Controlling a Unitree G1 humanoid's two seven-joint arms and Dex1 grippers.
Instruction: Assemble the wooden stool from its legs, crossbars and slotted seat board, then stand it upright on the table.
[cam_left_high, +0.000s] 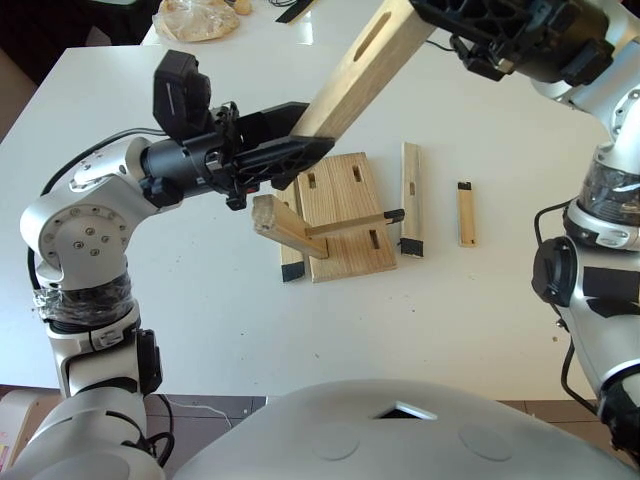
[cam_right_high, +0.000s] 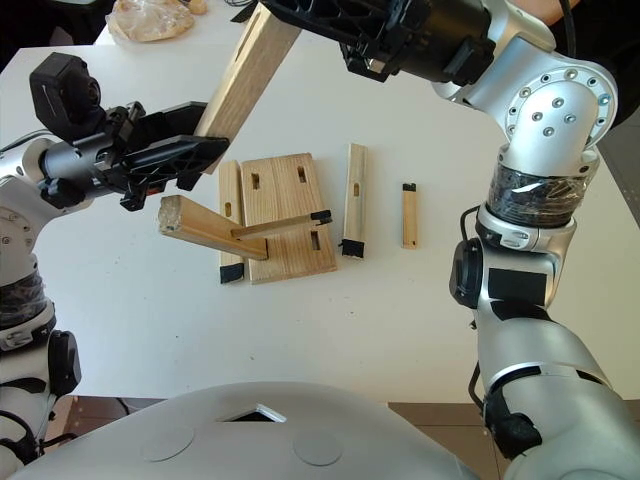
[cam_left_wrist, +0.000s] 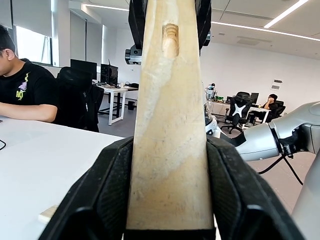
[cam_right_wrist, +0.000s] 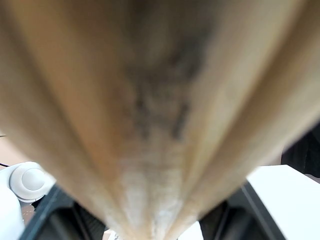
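Observation:
A slotted wooden leg (cam_left_high: 355, 70) hangs slanted above the table, held at both ends. My left gripper (cam_left_high: 290, 150) is shut on its lower end, and the black fingers (cam_left_wrist: 100, 190) press on either side of the leg (cam_left_wrist: 170, 125). My right gripper (cam_right_high: 330, 25) is shut on the upper end, where the leg (cam_right_wrist: 160, 100) is seen very close. Below, the slotted seat board (cam_left_high: 345, 215) lies flat. A second leg (cam_left_high: 288, 228) with a crossbar (cam_left_high: 350, 222) plugged into it stands upright in the board's near left slot. Another leg (cam_left_high: 411, 200) and a short crossbar (cam_left_high: 466, 213) lie to the right.
A further leg (cam_left_high: 291, 262) with a black foot lies along the board's left edge. A crumpled bag (cam_left_high: 195, 18) sits at the far back of the white table (cam_left_high: 150, 300). The near part of the table is bare.

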